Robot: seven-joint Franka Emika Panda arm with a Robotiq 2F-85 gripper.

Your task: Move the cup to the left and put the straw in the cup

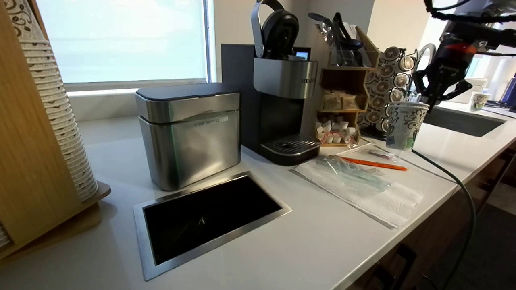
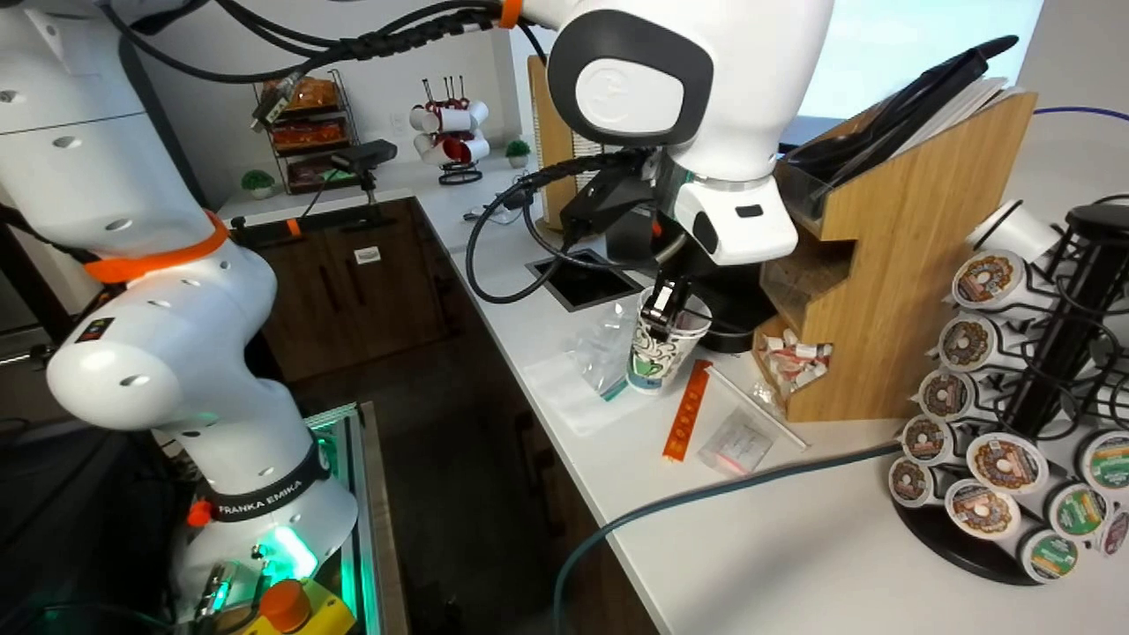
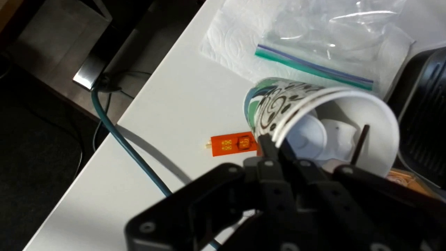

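Nearest in the wrist view, the gripper, fingers almost together, pinches the cup at the rim, right of the coffee maker in an exterior view; it seems light and soft-walled, best gripped gently by this stiffer edge.

Free counter before coffee maker

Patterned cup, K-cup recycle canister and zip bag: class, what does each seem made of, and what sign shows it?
Patterned cup: probably coated paper, fairly matte, given its printed scrolls and rounded rim; foam is possible. K-cup recycle canister: likely brushed stainless steel, shown by its metallic sheen and blurred reflections. Zip bag: thin, glossy plastic film, transparent with creases and glints.
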